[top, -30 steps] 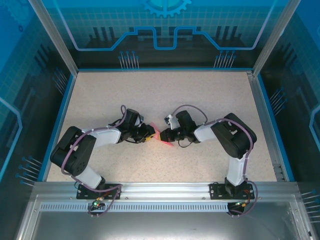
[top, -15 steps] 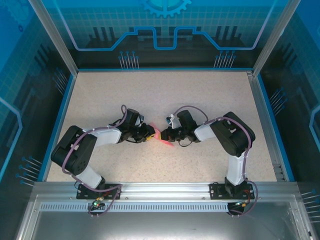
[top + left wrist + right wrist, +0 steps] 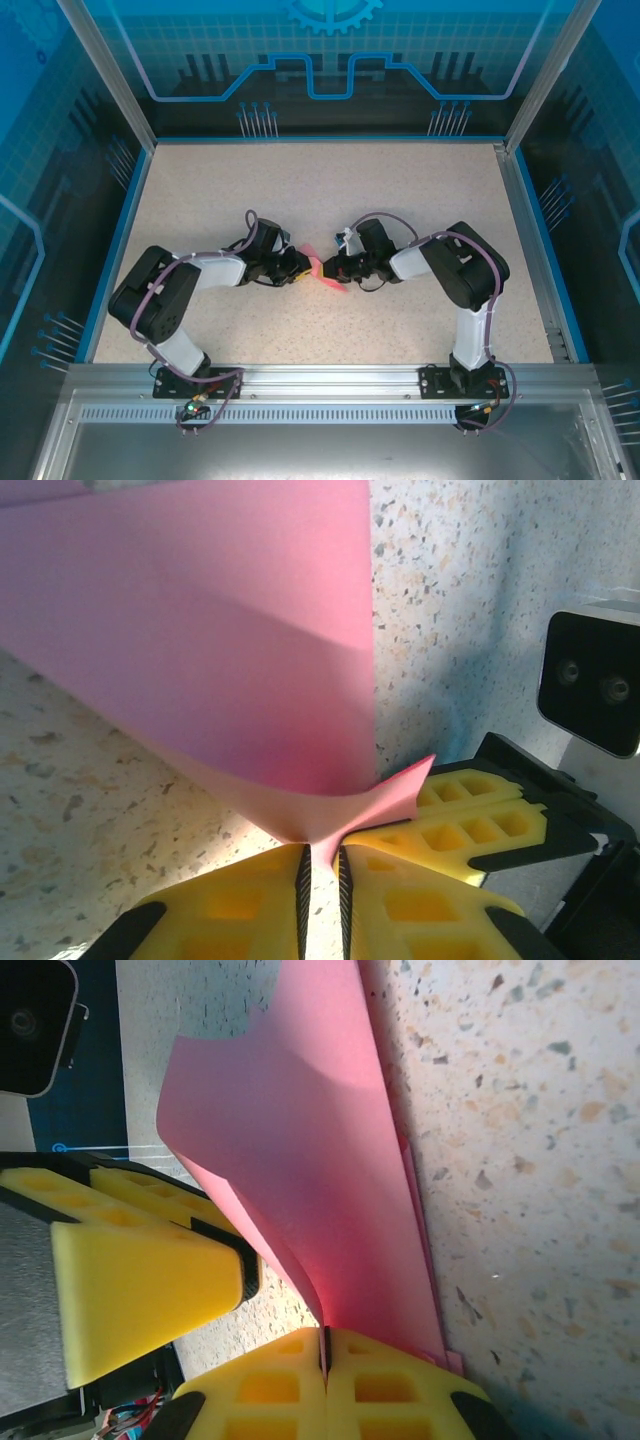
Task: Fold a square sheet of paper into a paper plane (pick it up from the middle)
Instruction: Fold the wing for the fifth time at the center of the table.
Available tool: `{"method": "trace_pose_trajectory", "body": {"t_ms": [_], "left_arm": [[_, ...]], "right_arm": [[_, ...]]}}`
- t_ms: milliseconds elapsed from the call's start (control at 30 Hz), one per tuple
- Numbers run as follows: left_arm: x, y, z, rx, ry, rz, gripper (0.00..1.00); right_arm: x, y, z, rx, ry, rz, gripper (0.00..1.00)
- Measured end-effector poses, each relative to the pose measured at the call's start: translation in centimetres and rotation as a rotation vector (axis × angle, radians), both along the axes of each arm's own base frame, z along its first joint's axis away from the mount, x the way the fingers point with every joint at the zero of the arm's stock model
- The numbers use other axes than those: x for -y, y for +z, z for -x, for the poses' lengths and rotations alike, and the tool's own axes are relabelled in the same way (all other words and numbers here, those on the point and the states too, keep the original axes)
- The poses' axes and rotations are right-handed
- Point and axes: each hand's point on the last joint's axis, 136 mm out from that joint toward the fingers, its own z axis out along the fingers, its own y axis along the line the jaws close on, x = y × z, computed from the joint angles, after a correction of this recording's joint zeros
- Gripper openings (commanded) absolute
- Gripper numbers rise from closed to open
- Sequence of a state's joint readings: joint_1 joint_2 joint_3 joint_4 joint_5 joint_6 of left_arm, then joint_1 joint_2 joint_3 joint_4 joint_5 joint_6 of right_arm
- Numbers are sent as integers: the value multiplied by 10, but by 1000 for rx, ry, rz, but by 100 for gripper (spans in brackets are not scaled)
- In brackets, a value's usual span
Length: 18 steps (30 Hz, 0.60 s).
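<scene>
The pink-red sheet of paper (image 3: 322,270), folded to a narrow creased shape, is held just above the table between the two grippers at the table's middle. My right gripper (image 3: 332,270) is shut on the sheet's lower edge, as the right wrist view shows (image 3: 324,1338), with the paper (image 3: 320,1160) rising from its pads. My left gripper (image 3: 322,855) faces it from the left. Its yellow jaws stand a narrow gap apart. A pinched fold of the paper (image 3: 220,630) dips into the mouth of that gap, and table shows between the pads below it.
The two grippers nearly touch: the right gripper's yellow fingers (image 3: 470,820) sit just beside the left jaws. The speckled table (image 3: 320,190) stretches behind them, bounded by blue rails and metal posts (image 3: 100,70).
The left gripper's jaws have narrowed around the paper's fold. Both arms have shifted only slightly, and the right gripper has kept its hold.
</scene>
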<state>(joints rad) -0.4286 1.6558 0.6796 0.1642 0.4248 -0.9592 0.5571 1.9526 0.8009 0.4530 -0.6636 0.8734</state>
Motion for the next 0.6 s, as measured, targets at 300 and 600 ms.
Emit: {"method": "trace_pose_trajectory", "body": {"t_ms": [300, 600], "left_arm": [[1, -3, -1, -2, -2, -4, 16], [2, -5, -6, 16, -14, -7, 15]], "right_arm": [[-1, -1, -1, -25, -4, -6, 0], [-1, -1, -2, -44, -2, -10, 0]]}}
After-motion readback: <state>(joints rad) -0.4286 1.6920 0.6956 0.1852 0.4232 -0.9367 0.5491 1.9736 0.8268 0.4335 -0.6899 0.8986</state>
